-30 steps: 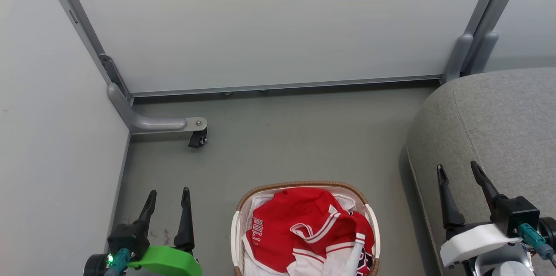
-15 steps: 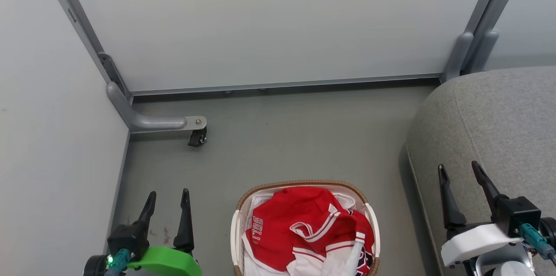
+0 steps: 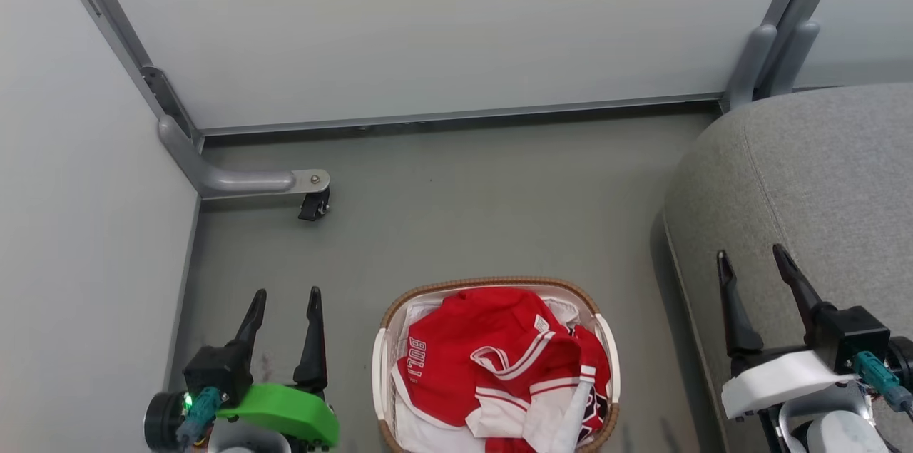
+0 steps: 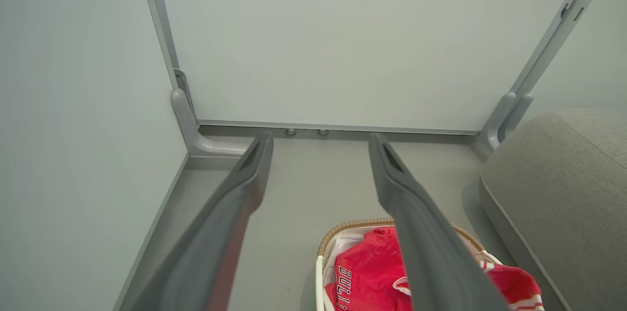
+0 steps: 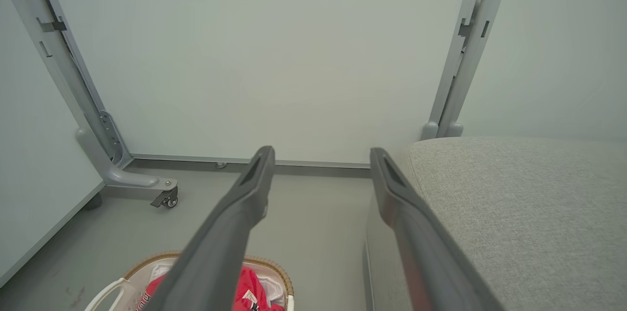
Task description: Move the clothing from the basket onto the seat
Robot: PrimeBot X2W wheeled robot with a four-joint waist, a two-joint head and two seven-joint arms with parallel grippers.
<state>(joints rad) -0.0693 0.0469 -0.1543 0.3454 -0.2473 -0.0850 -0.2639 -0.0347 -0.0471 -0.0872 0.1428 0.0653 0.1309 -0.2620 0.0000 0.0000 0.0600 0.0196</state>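
A: Red cloth, white trim: the clothes (image 3: 449,389) are all in the basket (image 3: 456,287), heaped above the rim. The basket sits on the floor (image 3: 463,210) between the two arms, with the seat (image 3: 820,175) just to its right. Nothing is on the seat yet.
B: Claws?
A: Left claw (image 3: 287,290) is spread wide and empty, over bare floor left of the basket. Right claw (image 3: 750,250) is the same, wide and empty, over the seat's near edge. Neither touches cloth.
B: So first pick. Which arm?
A: Either looks able to reach. The right has the shorter carry (it hangs right over the seat). The left is nearer the side with the lettering (image 3: 417,354).
B: Grab point?
A: Top of the heap, the fold with the striped trim (image 3: 528,362) near the middle. Come straight down, fingers astride a ridge of cloth, close fully. The fabric looks thin, so pinch a bunch, not one layer.
B: Risks?
A: White liner (image 3: 421,312) shows at the far rim. Go too deep or too near the wall and you bag the liner, and the light basket probably lifts with it. The pieces look tangled, so lift high before swinging across.
B: Drop?
A: Well onto the seat, past the rounded edge, or it likely slides off.
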